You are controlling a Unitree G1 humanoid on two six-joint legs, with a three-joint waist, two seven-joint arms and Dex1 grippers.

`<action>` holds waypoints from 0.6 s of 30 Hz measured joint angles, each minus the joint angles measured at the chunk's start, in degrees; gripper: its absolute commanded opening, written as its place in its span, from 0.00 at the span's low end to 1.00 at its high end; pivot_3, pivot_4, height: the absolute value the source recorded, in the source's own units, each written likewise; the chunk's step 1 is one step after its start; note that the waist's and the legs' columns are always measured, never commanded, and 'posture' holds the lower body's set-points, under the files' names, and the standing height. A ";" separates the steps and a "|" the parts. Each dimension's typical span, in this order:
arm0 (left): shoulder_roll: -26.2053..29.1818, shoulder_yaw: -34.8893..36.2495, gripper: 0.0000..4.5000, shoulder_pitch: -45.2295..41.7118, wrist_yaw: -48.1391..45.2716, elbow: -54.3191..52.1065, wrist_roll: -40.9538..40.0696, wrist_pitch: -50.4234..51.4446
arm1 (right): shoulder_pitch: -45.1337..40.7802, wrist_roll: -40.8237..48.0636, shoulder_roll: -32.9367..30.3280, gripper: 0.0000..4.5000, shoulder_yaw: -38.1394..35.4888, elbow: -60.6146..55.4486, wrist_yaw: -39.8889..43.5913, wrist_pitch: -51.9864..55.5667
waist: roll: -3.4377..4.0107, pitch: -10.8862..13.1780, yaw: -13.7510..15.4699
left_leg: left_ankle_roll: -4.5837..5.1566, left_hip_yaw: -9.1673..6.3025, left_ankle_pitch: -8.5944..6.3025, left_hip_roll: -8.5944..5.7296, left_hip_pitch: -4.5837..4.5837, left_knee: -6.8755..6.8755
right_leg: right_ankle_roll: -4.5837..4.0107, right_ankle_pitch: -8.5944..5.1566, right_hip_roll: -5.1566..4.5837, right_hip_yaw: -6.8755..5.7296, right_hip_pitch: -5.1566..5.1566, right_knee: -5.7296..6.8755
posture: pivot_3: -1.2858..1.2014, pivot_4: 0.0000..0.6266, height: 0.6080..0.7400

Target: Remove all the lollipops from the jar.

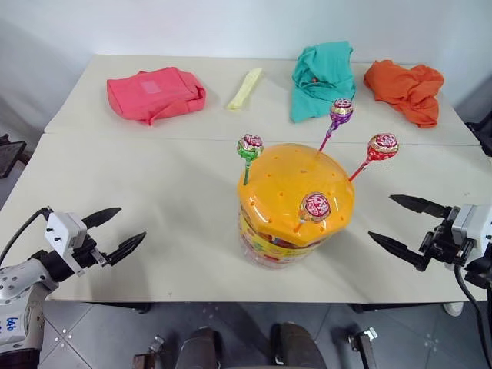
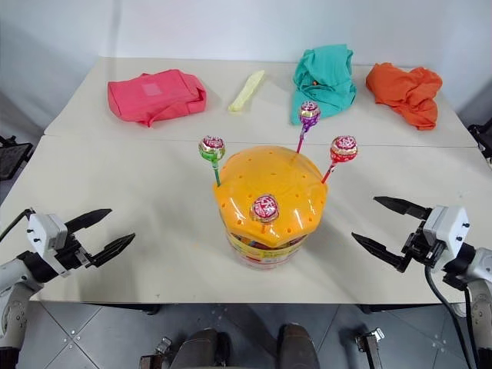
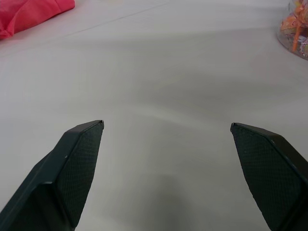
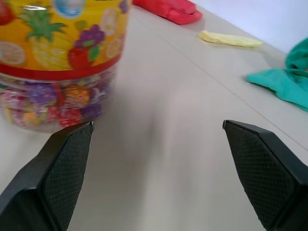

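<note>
The jar (image 1: 295, 207), a squat clear tub with a domed orange lid full of small holes, stands near the table's front middle; its fruit-printed band (image 4: 62, 38) faces the right wrist view. Several lollipops stand in the lid: a green-stick one (image 1: 250, 146) at the left, a purple one (image 1: 341, 110) at the back, a red one (image 1: 383, 145) at the right and a red-pink one (image 1: 315, 206) at the front. My left gripper (image 1: 121, 228) is open, well left of the jar. My right gripper (image 1: 391, 221) is open, right of the jar. Both hold nothing.
Along the table's far side lie a pink folded cloth (image 1: 156, 94), a pale yellow item (image 1: 245, 88), a teal cloth (image 1: 323, 78) and an orange cloth (image 1: 406, 89). A seam (image 1: 154, 138) runs across the tabletop behind the jar.
</note>
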 measured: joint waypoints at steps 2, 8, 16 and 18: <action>0.58 -0.30 1.00 0.01 -0.17 -0.01 -0.01 0.45 | 0.23 -0.25 -0.36 1.00 0.02 0.27 1.19 -0.20 | 0.00 0.00 0.03 | 0.00 0.00 0.00 0.00 0.00 0.00 | 0.00 0.00 0.00 0.00 0.00 0.00 | 0.52 0.24 1.00; 1.63 0.36 1.00 -3.48 -4.20 1.77 -4.40 3.30 | -0.02 4.67 0.19 1.00 -1.03 -0.77 2.70 1.45 | 0.00 0.00 0.07 | 0.00 -0.01 0.00 0.00 0.00 0.03 | 0.00 0.00 0.02 -0.02 0.00 0.04 | 0.52 0.24 1.00; 5.89 2.98 1.00 -11.34 -13.66 9.14 -15.83 19.17 | 7.67 24.11 1.94 1.00 -15.02 -20.77 -7.03 12.12 | -0.05 -0.03 0.76 | 0.00 -0.11 0.00 0.02 -0.04 0.05 | 0.01 0.00 -0.01 -0.03 0.00 0.11 | 0.52 0.24 1.00; 6.42 1.75 1.00 -13.95 -14.89 7.08 -18.80 24.18 | 10.40 26.44 2.28 1.00 -17.38 -24.20 -8.09 13.37 | -0.09 -0.05 1.40 | 0.00 -0.15 0.00 0.01 -0.05 0.09 | 0.01 0.01 0.01 -0.02 0.02 0.12 | 0.52 0.24 1.00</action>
